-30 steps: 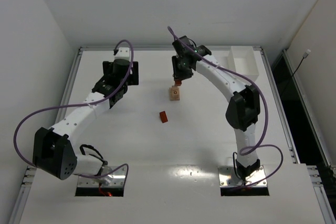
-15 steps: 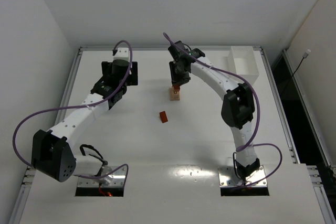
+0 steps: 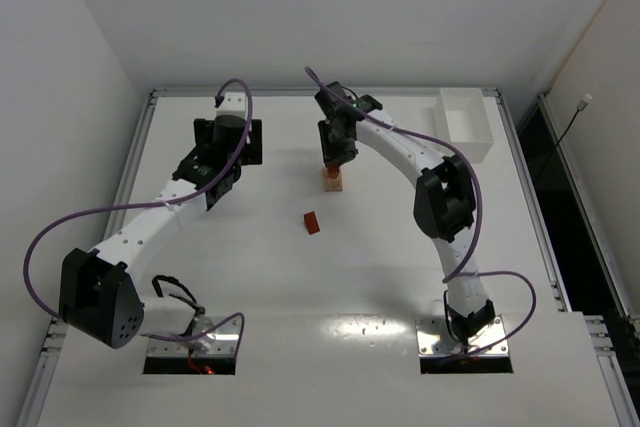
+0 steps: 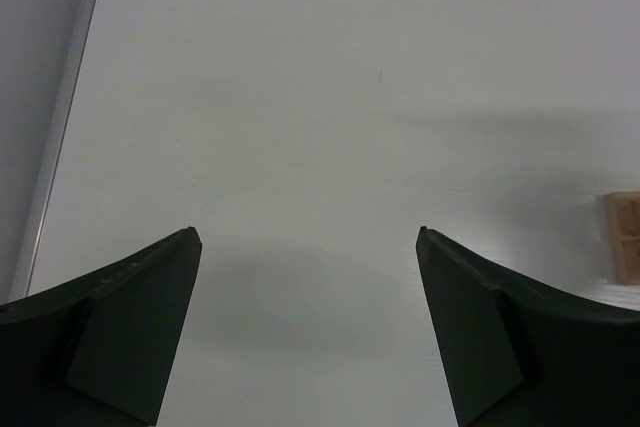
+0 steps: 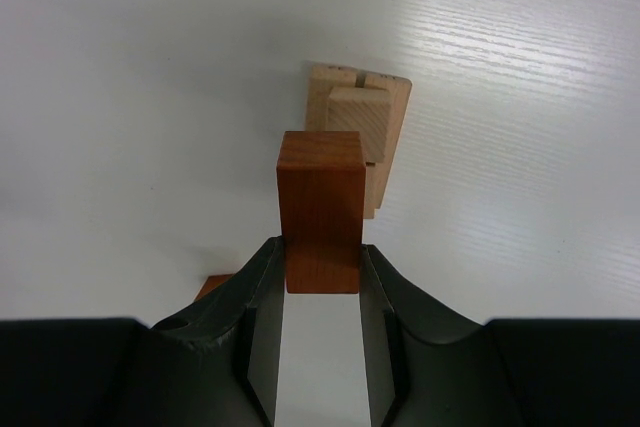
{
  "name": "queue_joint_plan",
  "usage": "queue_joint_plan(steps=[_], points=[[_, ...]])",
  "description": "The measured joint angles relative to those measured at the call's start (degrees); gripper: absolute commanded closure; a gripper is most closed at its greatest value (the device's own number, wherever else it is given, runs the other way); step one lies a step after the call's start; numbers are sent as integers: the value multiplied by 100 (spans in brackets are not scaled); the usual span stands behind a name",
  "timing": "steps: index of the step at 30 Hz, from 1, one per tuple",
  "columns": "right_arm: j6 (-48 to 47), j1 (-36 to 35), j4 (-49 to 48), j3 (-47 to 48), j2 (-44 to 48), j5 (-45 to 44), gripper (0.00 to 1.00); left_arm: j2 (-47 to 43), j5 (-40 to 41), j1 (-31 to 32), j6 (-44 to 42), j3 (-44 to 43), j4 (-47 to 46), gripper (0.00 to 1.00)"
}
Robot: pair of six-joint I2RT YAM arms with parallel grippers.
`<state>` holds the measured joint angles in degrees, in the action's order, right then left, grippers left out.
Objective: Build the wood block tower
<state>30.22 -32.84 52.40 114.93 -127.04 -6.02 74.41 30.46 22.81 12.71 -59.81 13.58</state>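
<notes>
A reddish-orange bar [image 5: 320, 209] is being gripped by the right pincer [image 5: 320, 247] close to the pale stack [image 5: 357, 132], its long axis pointing straight out from the pincer toward that stack. The left pincer [image 4: 306, 235] is being held wide open, well left of the stack.

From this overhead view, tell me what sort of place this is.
Probably a robot lab bench: a left arm and a right arm bolted to a white table, plain white walls around it, and a reddish block held near a small stack of pale blocks.
</notes>
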Motion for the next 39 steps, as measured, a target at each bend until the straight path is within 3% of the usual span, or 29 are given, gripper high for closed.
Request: queue_joint_plan(steps=[39], points=[[-61, 87, -125, 116, -404, -146, 100, 7, -22, 2, -66, 0, -83, 13]])
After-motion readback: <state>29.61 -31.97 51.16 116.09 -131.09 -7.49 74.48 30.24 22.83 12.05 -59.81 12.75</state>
